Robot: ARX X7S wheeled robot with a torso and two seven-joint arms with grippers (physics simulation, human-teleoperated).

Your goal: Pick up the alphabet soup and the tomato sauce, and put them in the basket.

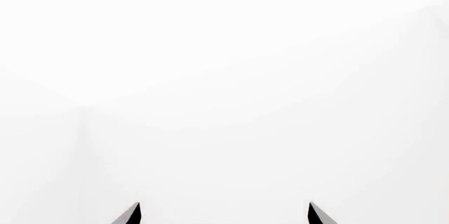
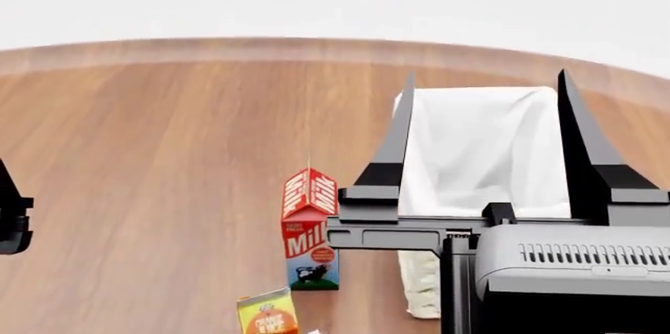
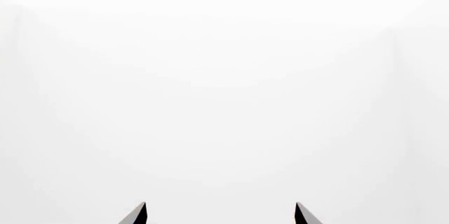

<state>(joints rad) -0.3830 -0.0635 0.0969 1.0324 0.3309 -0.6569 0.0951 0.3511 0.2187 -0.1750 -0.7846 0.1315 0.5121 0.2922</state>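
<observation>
Head view: basket (image 2: 424,287), white wicker with cloth lining, sits on the wooden table (image 2: 157,154) directly beyond the right gripper (image 2: 484,83), framed between its two raised fingers. That gripper is spread wide, holding nothing. Milk carton (image 2: 310,228) stands upright just left of it; a yellow box (image 2: 267,314) nearer. Neither can visible. Left gripper (image 1: 224,213): tips apart, empty, facing blank white.

Right hand (image 2: 485,87) raised, fingers spread wide, empty, left hand (image 1: 224,212) likewise parted
</observation>
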